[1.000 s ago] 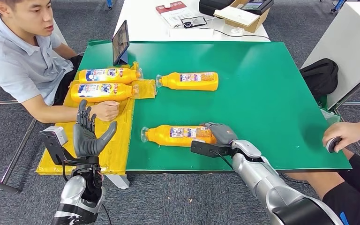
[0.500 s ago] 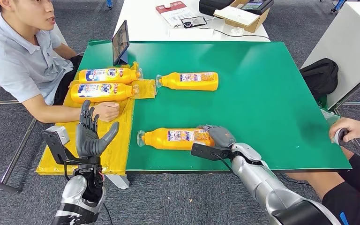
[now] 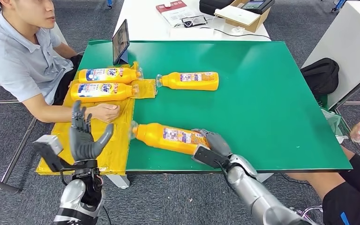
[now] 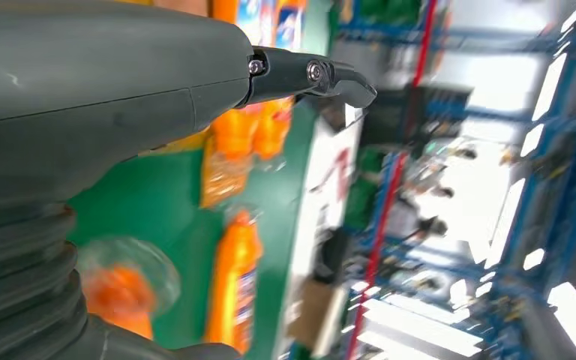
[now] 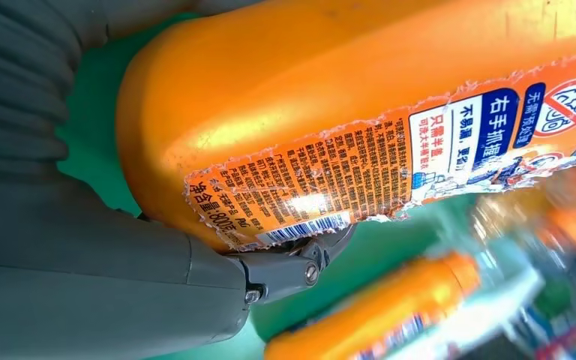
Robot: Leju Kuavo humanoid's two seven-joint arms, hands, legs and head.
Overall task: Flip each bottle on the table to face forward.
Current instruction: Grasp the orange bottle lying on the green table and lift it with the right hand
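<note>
Green table (image 3: 262,93) w/ yellow mat (image 3: 122,136), four orange bottles (image 3: 190,80), tablet (image 3: 120,43).

Base of nearest bottle (image 3: 171,137) hidden under right hand (image 3: 213,144); its fingers behind the bottle cannot be made out. In the left wrist view, bottles beyond left hand (image 4: 105,112) are motion-blurred, labels unreadable. Right wrist view cuts the bottle's neck off.

Near bottle (image 3: 168,137) is before far bottle (image 3: 190,80) (only far one on table (image 3: 272,103)).
</note>
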